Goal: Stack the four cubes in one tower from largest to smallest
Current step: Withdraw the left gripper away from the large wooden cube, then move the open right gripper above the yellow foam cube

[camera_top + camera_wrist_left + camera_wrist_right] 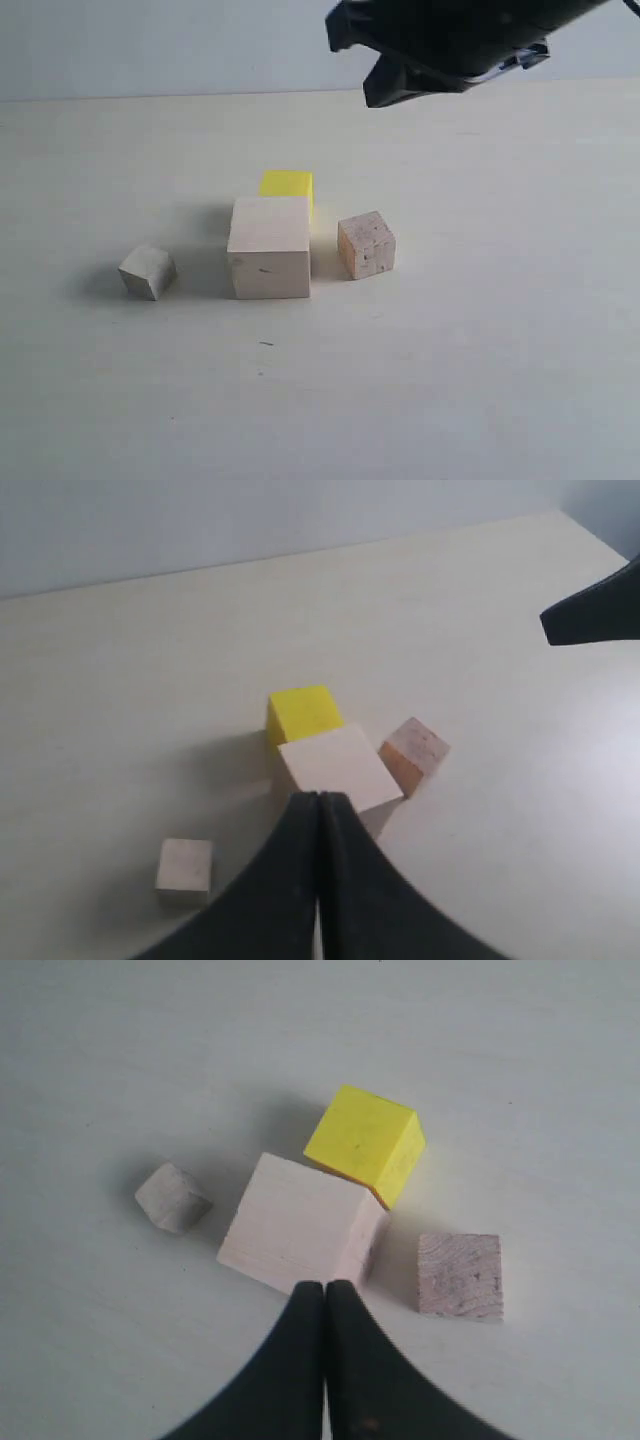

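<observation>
Large pale wood cube [270, 248] sits at frame centre on the table [450, 380], the likely base; nothing is stacked yet. Yellow cube [287, 184] lies just behind it, speckled tan cube [367, 245] just right, greyish-white cube [148, 272] apart at left. Left gripper [318, 810] and right gripper [325, 1295] hover closed and empty, clear of every cube. Next move, by judgement: open one gripper and descend on the yellow cube.

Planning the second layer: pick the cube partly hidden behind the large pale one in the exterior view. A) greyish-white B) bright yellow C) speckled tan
B: the yellow cube peeks out behind the large pale cube; the tan cube and greyish-white cube stand apart at its sides.
</observation>
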Controlling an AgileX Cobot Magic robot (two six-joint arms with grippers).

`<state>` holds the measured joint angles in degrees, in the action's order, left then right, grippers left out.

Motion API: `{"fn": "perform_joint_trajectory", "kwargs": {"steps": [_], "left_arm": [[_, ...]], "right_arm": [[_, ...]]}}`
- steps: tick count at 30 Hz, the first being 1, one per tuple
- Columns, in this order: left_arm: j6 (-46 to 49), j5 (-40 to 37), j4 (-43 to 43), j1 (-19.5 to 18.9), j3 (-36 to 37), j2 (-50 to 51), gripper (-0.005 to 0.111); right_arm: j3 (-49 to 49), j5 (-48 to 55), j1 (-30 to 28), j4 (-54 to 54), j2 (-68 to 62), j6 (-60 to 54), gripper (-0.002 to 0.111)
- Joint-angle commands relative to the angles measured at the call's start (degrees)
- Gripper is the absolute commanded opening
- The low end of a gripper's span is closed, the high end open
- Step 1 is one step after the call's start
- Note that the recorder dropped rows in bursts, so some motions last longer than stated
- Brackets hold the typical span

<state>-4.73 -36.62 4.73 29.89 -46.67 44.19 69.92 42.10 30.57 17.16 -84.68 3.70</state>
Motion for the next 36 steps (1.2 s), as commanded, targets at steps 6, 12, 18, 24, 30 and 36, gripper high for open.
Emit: {"fn": "perform_joint_trajectory", "kwargs": {"steps": [6, 12, 18, 24, 30, 36], "left_arm": [[-0.37, -6.61, -1.62, -4.26, 0.16, -10.02, 0.000], [-0.37, -9.27, -1.42, -4.26, 0.16, -11.22, 0.000], [-0.37, -10.05, -1.27, -4.26, 0.16, -11.22, 0.000], [-0.47, -10.99, -1.17, -4.26, 0.16, -11.22, 0.000], [-0.47, -11.23, -1.05, -4.26, 0.16, -11.22, 0.000], [-0.26, -11.31, -1.05, -4.26, 0.16, -11.22, 0.000]], "right_arm": [[14.24, 5.08, 0.12, -0.43, -12.77, 4.30, 0.000], [16.99, 5.15, 0.12, -0.20, -17.88, 6.92, 0.000], [18.61, 6.72, 0.12, -1.94, -22.07, 6.80, 0.009], [18.61, 4.59, 0.12, -10.31, -22.52, 6.80, 0.018], [18.61, -0.86, 0.12, -6.55, -22.75, 6.92, 0.072], [18.61, -0.11, 0.12, 5.62, -27.23, 7.04, 0.076]]}}
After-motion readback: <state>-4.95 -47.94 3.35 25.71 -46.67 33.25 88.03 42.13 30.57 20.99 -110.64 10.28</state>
